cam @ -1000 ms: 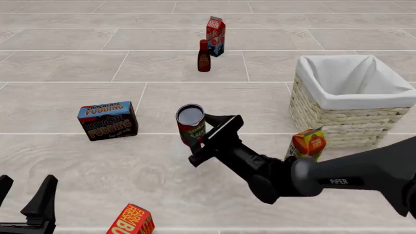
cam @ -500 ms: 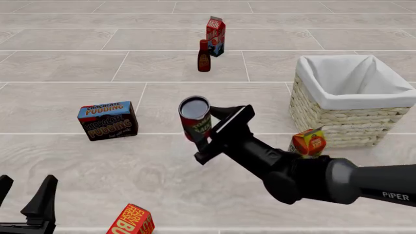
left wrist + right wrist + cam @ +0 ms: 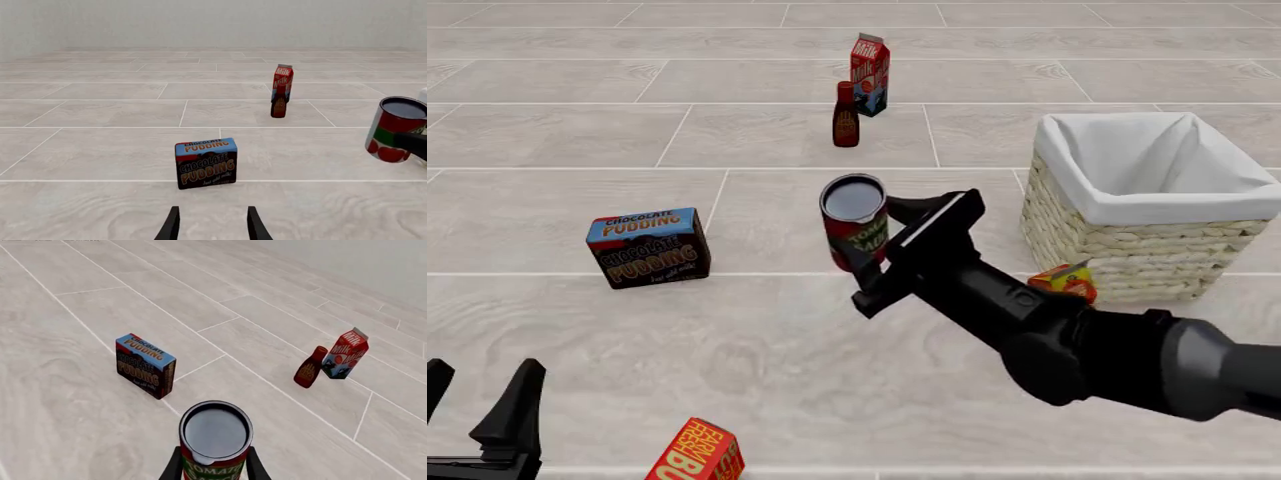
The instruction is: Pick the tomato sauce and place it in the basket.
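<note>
Carrying the tomato sauce clear of the counter, the right gripper has its fingers clamped on the can's lower sides, so the dark metal top stays upward and nearly level; the can leans only slightly. The right wrist view shows the same grip, a finger on each flank of the red label with the lid facing the camera. Height matters here, I judge, because the basket has tall woven walls and a white cloth folded over its rim, and the can must pass above that rim before it can be let go. The can hangs over the middle of the counter, well apart from the basket, which stands toward the right edge, so the transfer looks only partly done.

An orange carton sits just beside the basket's near wall, partly hidden under the right arm; a low sweep could knock it. The chocolate pudding box stands toward the left edge, the brown bottle and milk carton toward the far edge, all off the likely path. A red butter box lies by the near edge.

The left gripper waits idle at the near left corner, fingers spread and holding nothing.
</note>
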Motion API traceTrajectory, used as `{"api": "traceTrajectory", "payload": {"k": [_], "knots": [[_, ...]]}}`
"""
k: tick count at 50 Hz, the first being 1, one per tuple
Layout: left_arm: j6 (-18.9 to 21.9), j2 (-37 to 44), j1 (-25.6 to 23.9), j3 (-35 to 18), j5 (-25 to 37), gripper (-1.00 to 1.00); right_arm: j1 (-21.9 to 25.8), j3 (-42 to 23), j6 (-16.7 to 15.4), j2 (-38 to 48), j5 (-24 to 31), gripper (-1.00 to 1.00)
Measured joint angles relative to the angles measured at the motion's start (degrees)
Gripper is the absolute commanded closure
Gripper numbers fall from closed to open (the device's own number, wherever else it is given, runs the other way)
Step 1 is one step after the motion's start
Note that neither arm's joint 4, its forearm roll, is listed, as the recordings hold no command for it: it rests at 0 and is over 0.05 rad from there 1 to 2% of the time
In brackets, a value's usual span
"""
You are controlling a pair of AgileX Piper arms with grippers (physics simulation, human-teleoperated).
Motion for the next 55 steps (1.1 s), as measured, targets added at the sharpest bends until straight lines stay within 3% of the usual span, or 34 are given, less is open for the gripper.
{"api": "traceTrajectory", "payload": {"k": [30,55], "knots": [[0.0,0.0,0.0,0.0,0.0,-1.00,-4.1,0.1,2.1,-9.1,8.2,1.00],[0.0,0.0,0.0,0.0,0.0,-1.00,-9.3,0.1,-0.9,-13.3,10.7,1.00]]}}
